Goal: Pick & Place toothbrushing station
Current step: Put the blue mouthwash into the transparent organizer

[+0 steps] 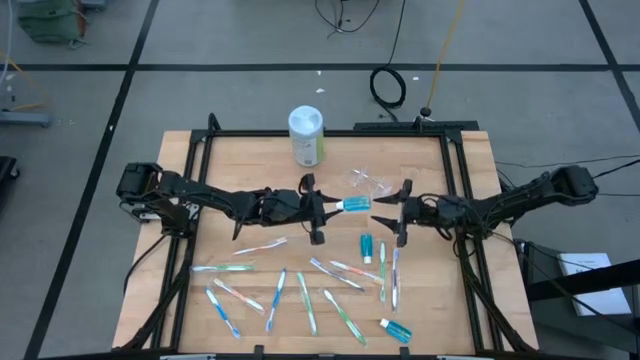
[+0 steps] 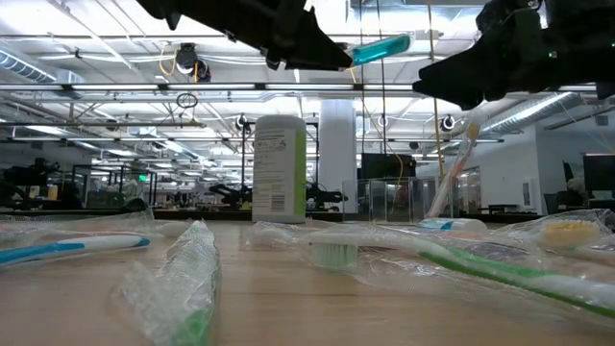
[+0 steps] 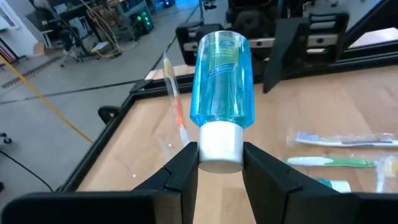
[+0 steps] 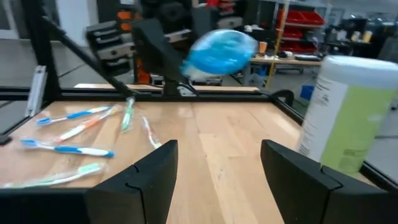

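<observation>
A teal toothpaste tube with a white cap hangs above the middle of the table, and my left gripper is shut on it. My right gripper stands open just right of the tube's flat end, facing it and touching nothing; in its wrist view the tube shows ahead of the gap between its fingers. The clear cup stands just behind the tube, with one toothbrush leaning in it. Several wrapped toothbrushes and two more tubes lie flat on the table's near half. My left gripper pinches the tube's white cap between its two fingers, one on each side. The fingers come nearly level from the table's left. The tube sticks out ahead of them toward the right, its flat end slightly raised, lifted clear of the table.
A tall white-lidded canister with a green label stands upright at the far middle, behind the left gripper. A black frame runs along the table's edges. Bare wood shows between the two grippers and the far edge.
</observation>
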